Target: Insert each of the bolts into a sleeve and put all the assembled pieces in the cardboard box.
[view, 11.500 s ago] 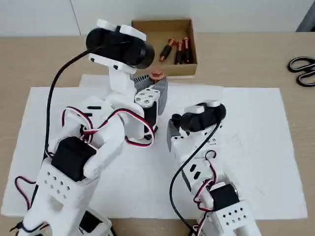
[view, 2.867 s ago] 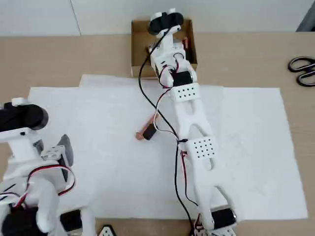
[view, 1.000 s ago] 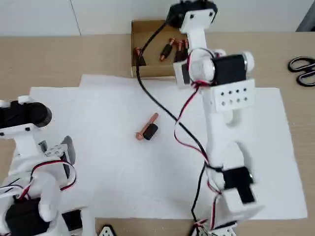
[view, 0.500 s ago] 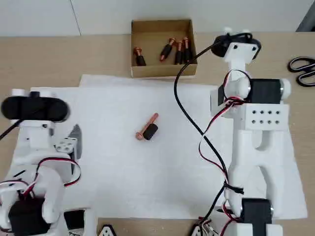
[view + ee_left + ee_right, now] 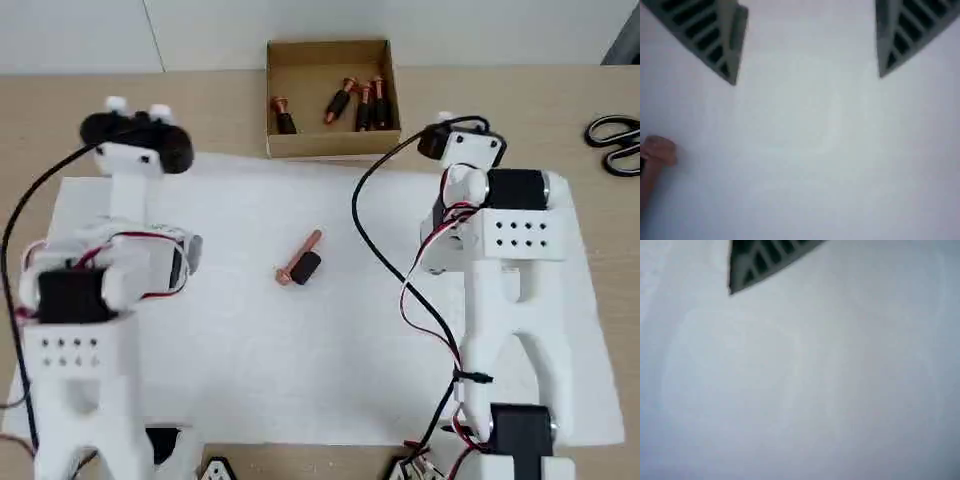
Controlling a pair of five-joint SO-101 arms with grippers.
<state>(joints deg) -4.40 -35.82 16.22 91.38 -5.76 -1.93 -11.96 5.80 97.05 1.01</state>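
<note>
A copper bolt and a black sleeve (image 5: 300, 263) lie side by side on the white sheet (image 5: 330, 360) near the middle. The bolt's copper head (image 5: 657, 150) shows at the edge of the left wrist view. My left gripper (image 5: 188, 260) hangs over the sheet to the left of the bolt. It is open and holds nothing (image 5: 807, 77). My right gripper (image 5: 437, 222) hangs low over the bare sheet (image 5: 815, 390), to the right of the bolt and below the box's right corner. The cardboard box (image 5: 330, 147) at the back holds several sleeved bolts (image 5: 340, 101).
Black scissors (image 5: 614, 134) lie on the wooden table at the far right. The right arm's black cable (image 5: 372, 262) loops over the sheet between the bolt and that arm. The sheet's front half is free.
The right arm left a piece in the box, then drew back from beside it to over the sheet. The left arm swung forward and in toward the bolt on the sheet.
</note>
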